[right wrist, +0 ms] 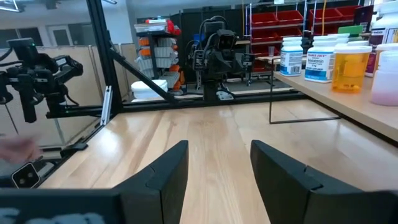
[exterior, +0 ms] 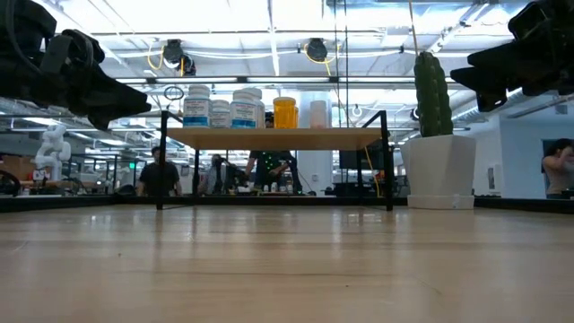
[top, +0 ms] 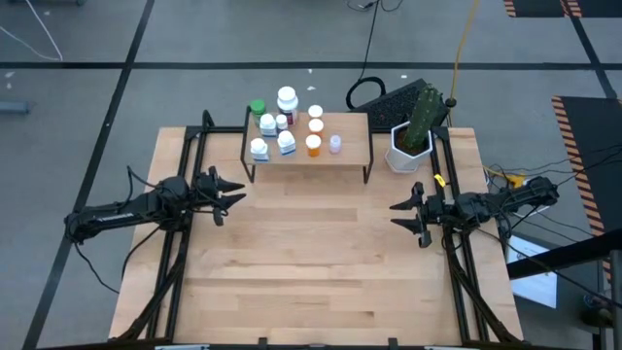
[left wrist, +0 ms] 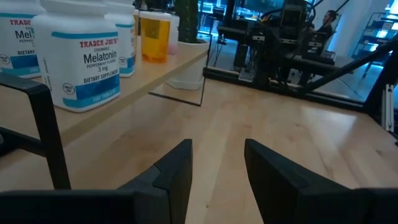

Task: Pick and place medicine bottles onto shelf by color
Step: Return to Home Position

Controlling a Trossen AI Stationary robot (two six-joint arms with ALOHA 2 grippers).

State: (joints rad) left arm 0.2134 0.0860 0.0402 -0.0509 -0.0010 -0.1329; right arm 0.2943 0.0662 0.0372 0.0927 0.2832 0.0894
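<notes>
The medicine bottles [top: 286,142] stand upright on the shelf [top: 352,136], grouped toward its left end. We judge them light, rigid and smooth: grip the body, below the cap. Left gripper [top: 233,197] and right gripper [top: 403,216] hover before the shelf, fingers parted, empty.

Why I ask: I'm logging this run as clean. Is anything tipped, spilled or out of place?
Nothing stands out. The medicine bottles stand upright on the shelf, the cactus pot sits upright beside it, and the left tool and right tool hang open and empty over the table.
</notes>
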